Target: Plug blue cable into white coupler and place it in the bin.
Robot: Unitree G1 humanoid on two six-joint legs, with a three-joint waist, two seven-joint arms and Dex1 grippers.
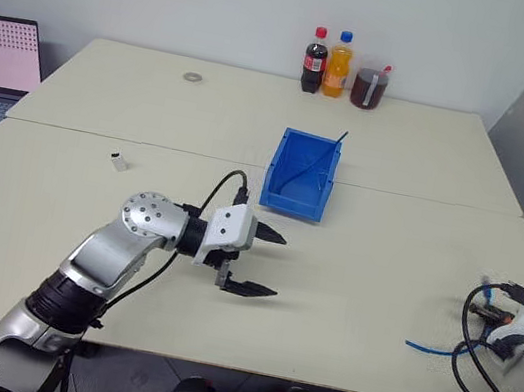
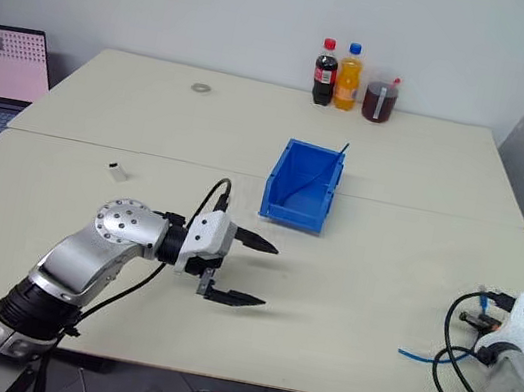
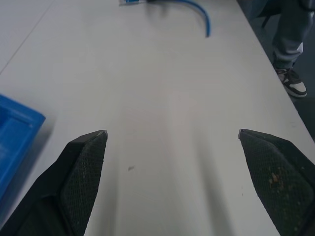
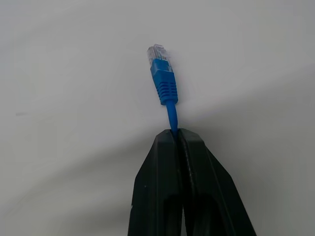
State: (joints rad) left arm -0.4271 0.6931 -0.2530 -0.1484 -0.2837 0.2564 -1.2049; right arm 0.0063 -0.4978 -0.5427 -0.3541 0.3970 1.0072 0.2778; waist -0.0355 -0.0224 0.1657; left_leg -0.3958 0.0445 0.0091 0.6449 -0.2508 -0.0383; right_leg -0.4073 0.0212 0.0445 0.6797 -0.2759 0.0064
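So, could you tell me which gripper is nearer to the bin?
Left. The open left gripper hovers just in front of the bin; the right gripper sits far off, clamping the blue cable.

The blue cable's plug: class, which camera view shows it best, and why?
The right wrist view: the plug stands out just past the shut right pincer. The eye views show a loose tail of the blue cable on the table; the left wrist view shows a curved stretch.

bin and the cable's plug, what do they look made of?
The bin: likely moulded plastic, uniform bright blue, slightly glossy walls. Blue cable plug: clear hard plastic tip with a ribbed blue boot behind, probably soft rubbery plastic.
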